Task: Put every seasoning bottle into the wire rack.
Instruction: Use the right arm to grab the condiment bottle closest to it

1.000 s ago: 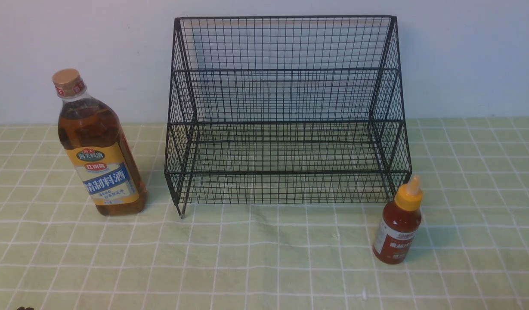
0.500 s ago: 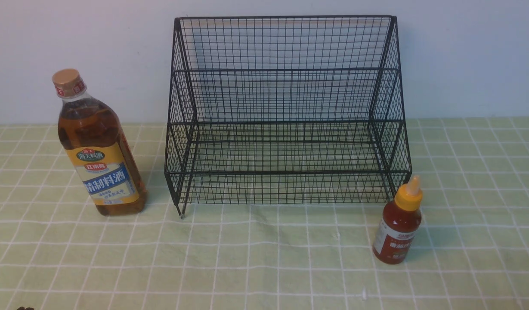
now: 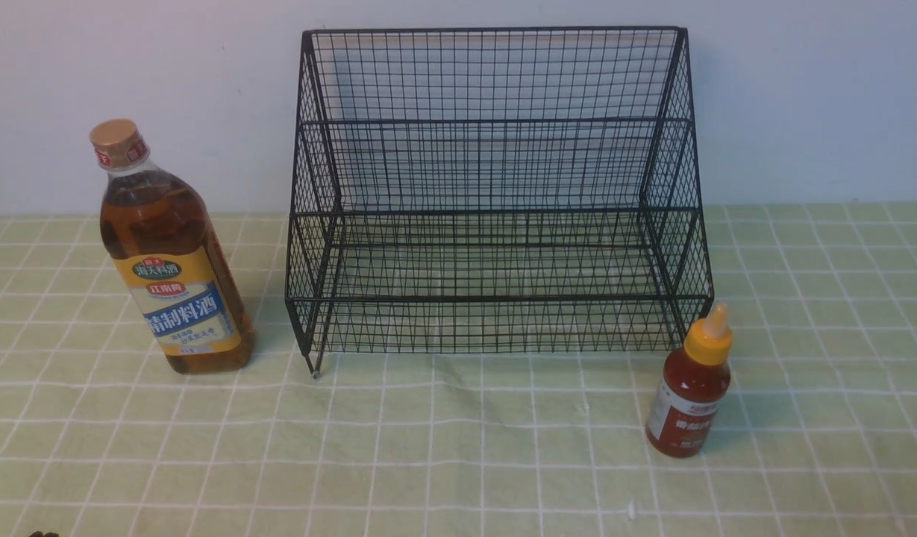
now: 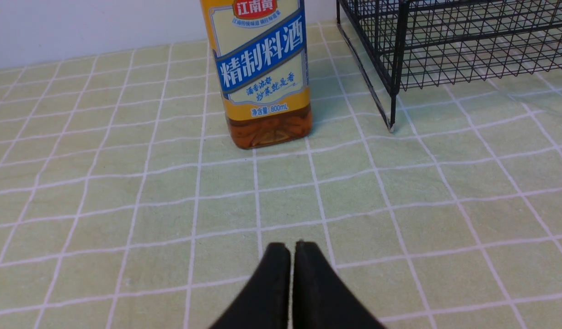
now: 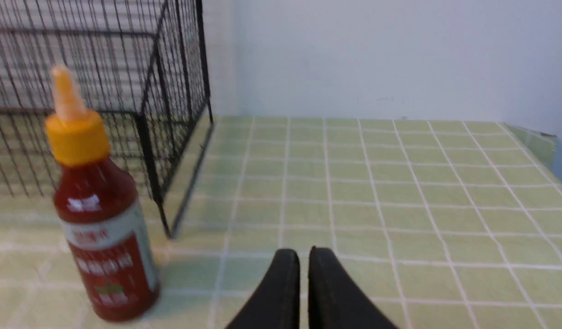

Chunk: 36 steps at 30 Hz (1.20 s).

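The tall amber bottle (image 3: 171, 253) with tan cap and yellow-blue label stands upright left of the black wire rack (image 3: 495, 201). It also shows in the left wrist view (image 4: 262, 73), straight ahead of my left gripper (image 4: 292, 249), which is shut and empty, well short of it. The small red sauce bottle (image 3: 689, 388) with yellow nozzle cap stands at the rack's front right corner. In the right wrist view the sauce bottle (image 5: 100, 214) stands off to the side of my right gripper (image 5: 304, 256), which is shut and empty. Both rack tiers hold nothing.
A green checked cloth (image 3: 458, 447) covers the table. A pale wall (image 3: 801, 97) rises right behind the rack. The table's right edge (image 5: 537, 137) shows in the right wrist view. A rack foot (image 4: 391, 128) stands near the tall bottle.
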Each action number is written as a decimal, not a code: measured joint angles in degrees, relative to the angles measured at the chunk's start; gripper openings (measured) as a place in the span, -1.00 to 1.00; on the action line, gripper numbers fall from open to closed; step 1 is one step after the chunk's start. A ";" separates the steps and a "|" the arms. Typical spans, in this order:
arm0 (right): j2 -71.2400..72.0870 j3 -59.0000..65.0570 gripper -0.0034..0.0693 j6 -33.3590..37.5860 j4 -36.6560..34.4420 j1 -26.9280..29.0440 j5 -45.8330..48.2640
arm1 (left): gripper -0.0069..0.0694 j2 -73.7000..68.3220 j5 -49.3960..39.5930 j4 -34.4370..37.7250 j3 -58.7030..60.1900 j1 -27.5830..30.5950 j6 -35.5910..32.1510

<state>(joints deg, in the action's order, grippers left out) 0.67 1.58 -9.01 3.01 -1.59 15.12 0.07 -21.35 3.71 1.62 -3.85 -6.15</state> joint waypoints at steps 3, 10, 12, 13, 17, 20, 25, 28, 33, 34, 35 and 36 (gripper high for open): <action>0.00 0.00 -0.85 -6.34 -11.00 0.00 -10.09 | -0.83 0.00 0.00 0.00 0.00 0.00 0.00; 0.00 0.00 -0.85 -8.49 -20.81 0.00 -17.21 | -0.83 0.00 0.00 0.00 0.00 0.00 0.00; 0.00 0.00 -0.85 -8.32 -21.43 0.00 -18.01 | -0.83 0.00 0.00 0.00 0.00 0.00 0.00; 0.00 0.00 -0.85 -8.32 -21.84 0.00 -18.96 | -0.83 0.00 0.00 0.00 0.00 0.00 0.00; 0.00 -0.35 -0.85 -10.28 -23.28 0.00 -23.78 | -0.83 0.00 0.00 0.00 0.00 0.00 0.00; 0.00 -6.21 -0.85 -11.32 -22.57 0.00 -17.90 | -0.83 0.00 0.00 0.00 0.00 0.00 0.00; -7.41 -23.79 -0.85 -7.32 -16.04 0.00 -1.05 | -0.83 0.00 0.00 0.00 0.00 0.00 0.00; -15.45 -33.36 -0.85 -2.72 -14.48 0.00 11.66 | -0.83 0.00 0.00 0.00 0.00 0.00 0.00; -36.56 -52.12 -0.85 7.45 -15.70 0.00 38.18 | -0.83 0.00 0.00 0.00 0.00 0.00 0.00; -38.79 -54.16 -0.85 8.35 -16.40 0.00 40.35 | -0.83 0.00 0.00 0.00 0.00 0.00 0.00; -43.67 -56.74 -0.85 9.98 -17.63 0.00 44.58 | -0.83 0.00 0.00 0.00 0.00 0.00 0.00; -46.27 -58.13 -0.85 11.56 -18.76 0.00 46.58 | -0.83 0.00 0.00 0.00 0.00 0.00 0.00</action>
<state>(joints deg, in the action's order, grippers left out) -45.60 -56.55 2.55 -15.76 -1.59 61.70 0.07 -21.35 3.71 1.62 -3.85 -6.15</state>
